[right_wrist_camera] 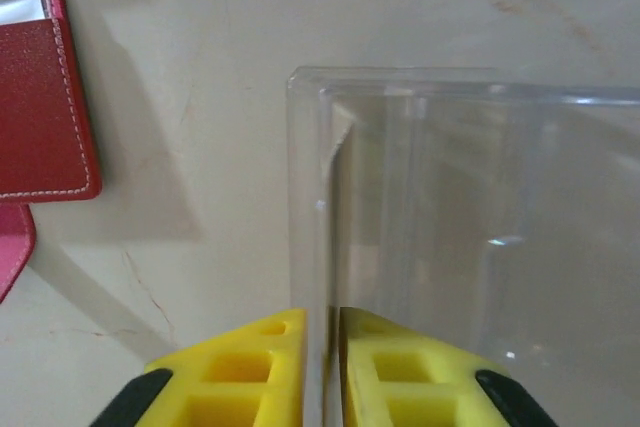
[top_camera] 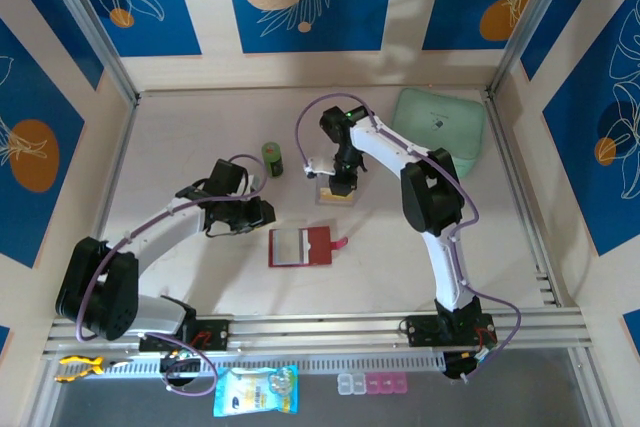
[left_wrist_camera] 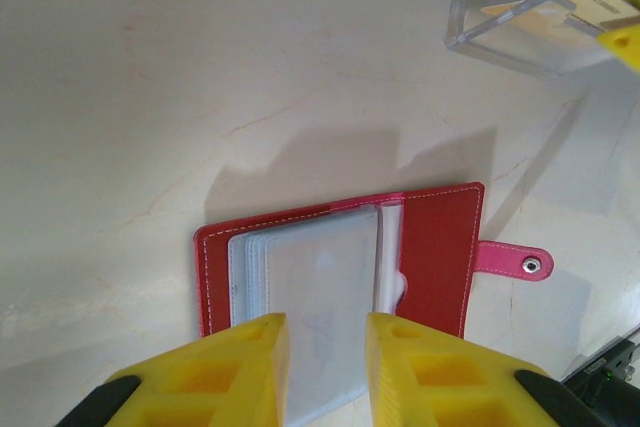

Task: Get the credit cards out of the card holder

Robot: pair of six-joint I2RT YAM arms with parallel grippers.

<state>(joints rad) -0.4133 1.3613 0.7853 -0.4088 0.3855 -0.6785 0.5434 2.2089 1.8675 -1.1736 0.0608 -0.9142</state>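
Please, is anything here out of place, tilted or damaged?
Nothing stands out. The red card holder lies open and flat on the table; the clear plastic box stands upright beyond it, apart.

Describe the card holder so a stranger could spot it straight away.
Start at the pale table and look toward its near middle. The card holder lies open and flat there. It alone is red, with clear sleeves and a pink snap tab, unlike the clear box beyond it.
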